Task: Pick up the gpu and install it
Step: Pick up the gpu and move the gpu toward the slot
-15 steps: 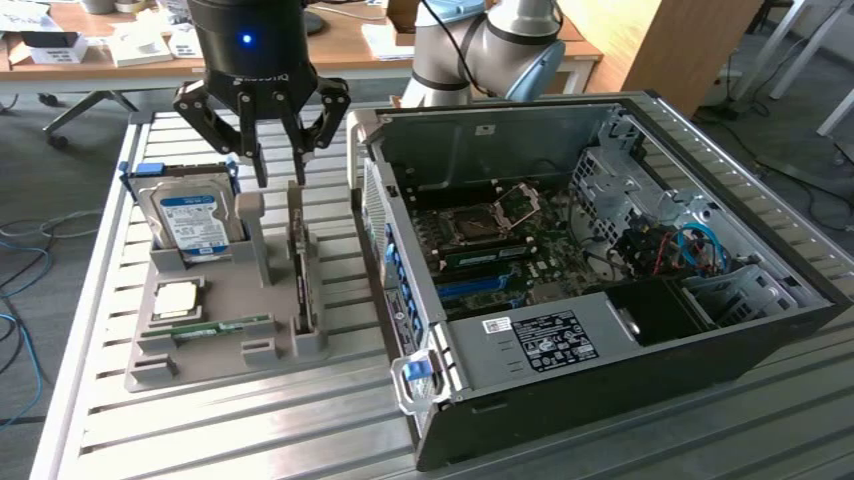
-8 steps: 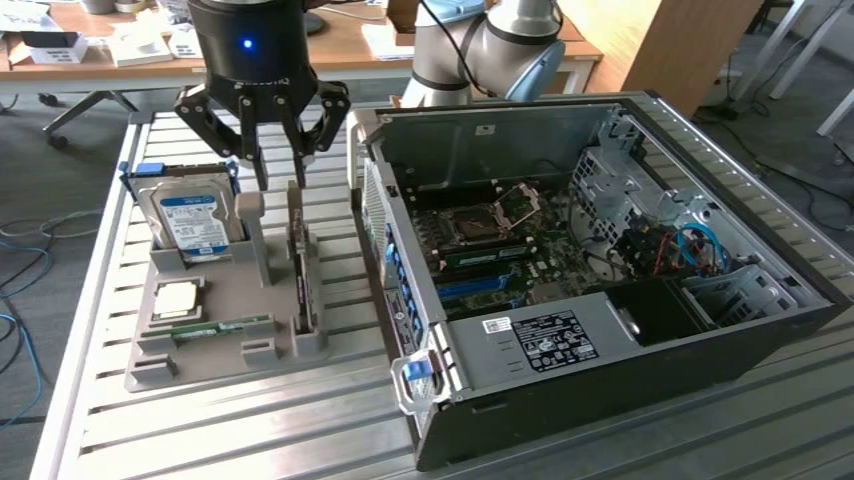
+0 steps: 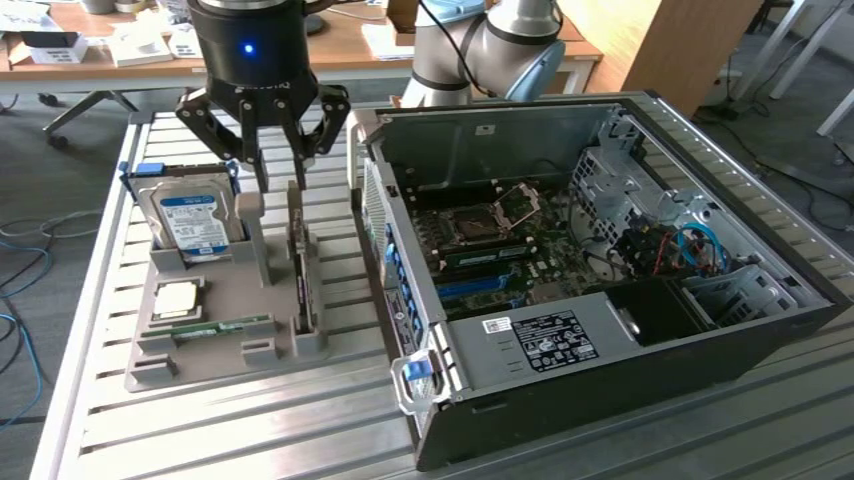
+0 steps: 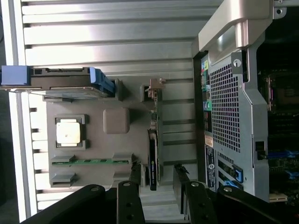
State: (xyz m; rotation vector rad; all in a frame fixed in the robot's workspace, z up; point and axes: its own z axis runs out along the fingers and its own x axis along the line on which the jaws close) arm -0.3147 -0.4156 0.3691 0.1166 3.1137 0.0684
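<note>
**A:** What crowded the spot?
**B:** Hard drive (image 3: 191, 220) stood upright in the holder tray (image 3: 227, 290), toward the exterior view's left. Open computer case (image 3: 534, 130) sat close on the right.
**A:** Did the views differ?
**B:** Wrist view gave the case's perforated rear, exterior view its motherboard.
**A:** And the gpu (image 4: 153, 154)?
**B:** Edge-on in its tray slot, under my gripper (image 4: 156, 179). Fingers (image 4: 135, 173) spread either side, grasping nothing.
</note>
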